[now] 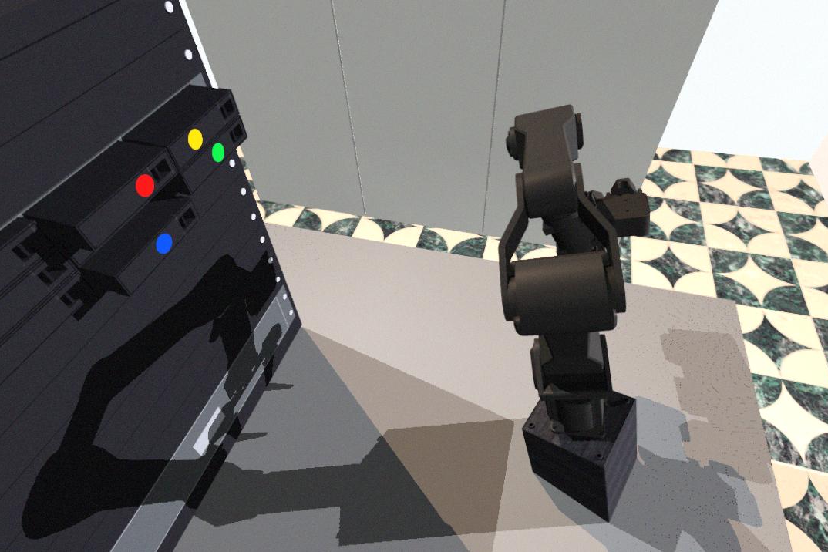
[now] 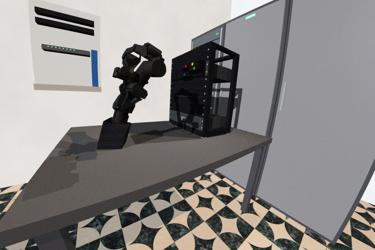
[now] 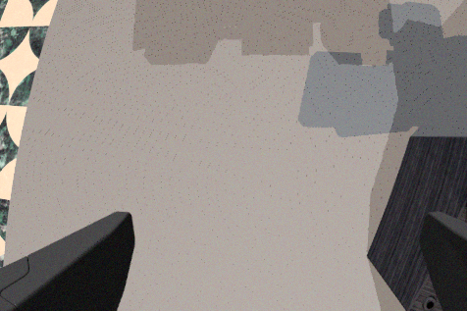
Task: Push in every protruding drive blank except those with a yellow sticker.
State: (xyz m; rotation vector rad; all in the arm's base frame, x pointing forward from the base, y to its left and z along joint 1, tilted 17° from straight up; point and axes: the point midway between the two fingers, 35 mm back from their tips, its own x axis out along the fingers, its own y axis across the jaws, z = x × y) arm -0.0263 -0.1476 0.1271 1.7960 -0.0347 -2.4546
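The black rack (image 2: 202, 91) stands on the table, its front face at the left of the top view (image 1: 102, 273). Several drive blanks stick out of its front: one with a red dot (image 1: 144, 185), one with a blue dot (image 1: 163, 243), one with a green dot (image 1: 217, 152) and one with a yellow sticker (image 1: 194, 139). They also show small in the exterior view, around the red dot (image 2: 185, 65). My arm (image 1: 561, 260) is folded up over its base, well away from the rack. My gripper (image 3: 284, 232) is open and empty, pointing down at the table beside the base.
The arm's dark base block (image 1: 580, 456) sits on the table (image 2: 140, 164). Grey cabinets (image 2: 311, 103) stand behind and beside the rack. The table edge runs close to the rack's far side. A patterned tile floor lies around the table.
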